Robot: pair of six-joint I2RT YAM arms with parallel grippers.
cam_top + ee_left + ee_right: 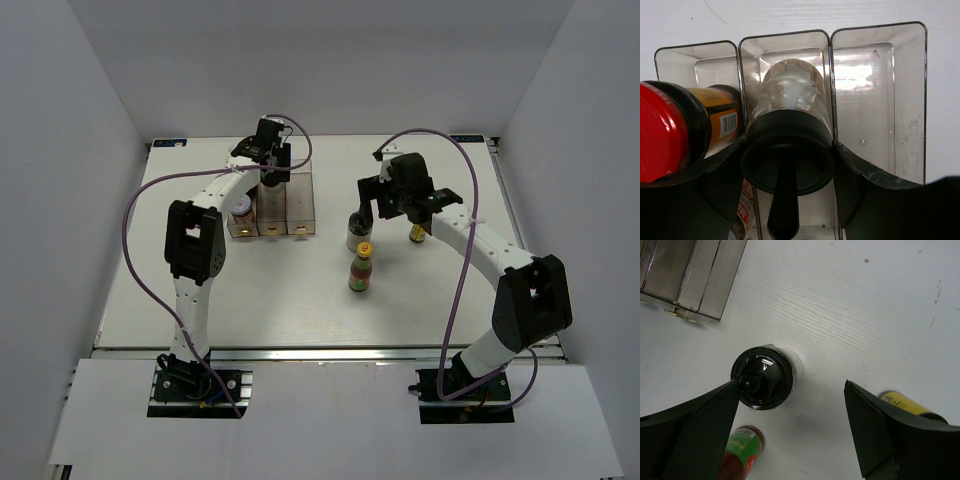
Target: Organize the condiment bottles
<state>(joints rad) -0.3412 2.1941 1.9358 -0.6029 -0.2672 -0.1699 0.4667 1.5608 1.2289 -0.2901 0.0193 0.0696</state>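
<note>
Left hand [788, 150] clamped on black-capped jar [790, 90], apparently seated in middle slot of rack [875, 90]; release looks due. Right hand [791, 385] spread wide above second black-capped jar [762, 377], off-centre beneath it; centre, then descend.

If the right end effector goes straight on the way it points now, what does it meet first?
Most likely the black-capped jar, standing under the open right end effector, close to one finger. The rest of the gap shows table and part of a green-labelled bottle. Depth is unclear.
</note>
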